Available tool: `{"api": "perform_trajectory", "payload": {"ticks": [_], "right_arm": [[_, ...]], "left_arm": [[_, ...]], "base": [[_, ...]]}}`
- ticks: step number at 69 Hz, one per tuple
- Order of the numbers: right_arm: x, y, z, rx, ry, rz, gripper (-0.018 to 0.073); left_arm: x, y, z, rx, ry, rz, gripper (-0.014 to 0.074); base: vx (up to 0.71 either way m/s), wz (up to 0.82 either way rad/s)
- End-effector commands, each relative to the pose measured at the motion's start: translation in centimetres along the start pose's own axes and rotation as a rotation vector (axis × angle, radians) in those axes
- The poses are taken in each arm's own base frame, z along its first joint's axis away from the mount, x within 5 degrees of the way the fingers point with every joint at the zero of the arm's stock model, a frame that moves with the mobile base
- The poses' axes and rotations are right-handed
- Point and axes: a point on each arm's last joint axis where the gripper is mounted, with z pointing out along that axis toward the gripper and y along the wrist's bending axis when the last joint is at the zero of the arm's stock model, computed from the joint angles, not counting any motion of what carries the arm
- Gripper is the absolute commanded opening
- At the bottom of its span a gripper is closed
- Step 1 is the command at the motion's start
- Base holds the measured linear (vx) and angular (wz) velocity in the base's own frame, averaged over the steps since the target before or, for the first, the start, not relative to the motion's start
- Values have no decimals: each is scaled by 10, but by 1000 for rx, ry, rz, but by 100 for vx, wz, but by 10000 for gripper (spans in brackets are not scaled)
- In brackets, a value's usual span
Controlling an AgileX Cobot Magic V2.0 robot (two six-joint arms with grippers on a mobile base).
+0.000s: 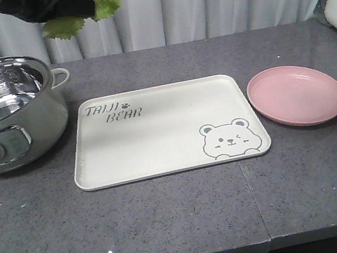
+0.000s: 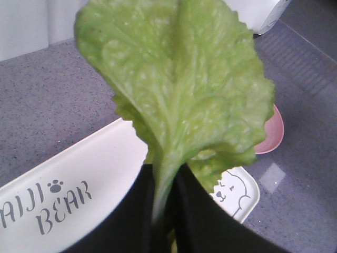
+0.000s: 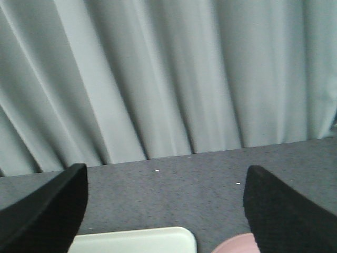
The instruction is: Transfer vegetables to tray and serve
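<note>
Backdrop: I see a pale pleated curtain (image 1: 200, 2) behind a grey speckled counter (image 1: 171, 222)
Counter layout: a steel pot (image 1: 6, 113) sits at the left, the cream tray (image 1: 157, 135) with the bear face in the middle, and a pink plate (image 1: 296, 94) just right of it; none of them touch
Left pincer (image 2: 164, 176): clenched on the pale stalk, with a black finger (image 2: 126, 216) pressed on each side of it
Lettuce leaf (image 2: 179, 89): its ruffled blade fans out beyond the fingertips, up in the air and clear of everything; from my wrist view the tray lies underneath it, and from the front it hangs at the top edge, over the back left of the counter
Right pincer (image 3: 163, 211): spread wide with nothing between the fingers, facing the curtain; a tray corner and the plate rim show below it
Tray surface: bare apart from its lettering and bear print
</note>
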Motion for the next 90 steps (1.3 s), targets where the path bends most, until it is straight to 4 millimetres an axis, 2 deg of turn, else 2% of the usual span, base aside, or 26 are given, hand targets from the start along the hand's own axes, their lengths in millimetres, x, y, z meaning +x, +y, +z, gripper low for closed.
{"api": "perform_trajectory", "payload": {"ticks": [1, 13, 20, 27, 36, 44, 58, 77, 83, 90], "right_arm": [[-28, 15, 11, -120, -29, 36, 577], [-35, 42, 46, -477, 49, 179, 577], [-29, 53, 64, -708, 81, 307, 577], [-21, 54, 81, -825, 74, 411, 577], [-12, 52, 92, -872, 98, 458, 577], [-9, 54, 91, -903, 115, 450, 577], [-8, 56, 90, -919, 126, 438, 577], [1, 76, 90, -939, 168, 385, 568], [1, 76, 90, -939, 169, 384, 520], [2, 76, 90, -938, 178, 371, 375]], "left_arm": [[-19, -21, -24, 25, -152, 35, -6], [-17, -22, -24, 34, -140, 32, -6], [-16, -28, -22, 59, -122, 33, -6], [-15, -40, -17, 98, -115, 55, -6], [-13, -60, -8, 139, -110, 101, -6], [-14, -72, -1, 158, -130, 112, -6], [-16, -84, 3, 173, -163, 122, -6], [-17, -90, 5, 181, -179, 126, -6], [-17, -90, 5, 181, -179, 126, -6], [-17, -90, 5, 181, -179, 126, -6]], "base": [[0, 0], [0, 0], [0, 0], [0, 0], [0, 0], [0, 0], [0, 0], [0, 0], [0, 0], [0, 0]]}}
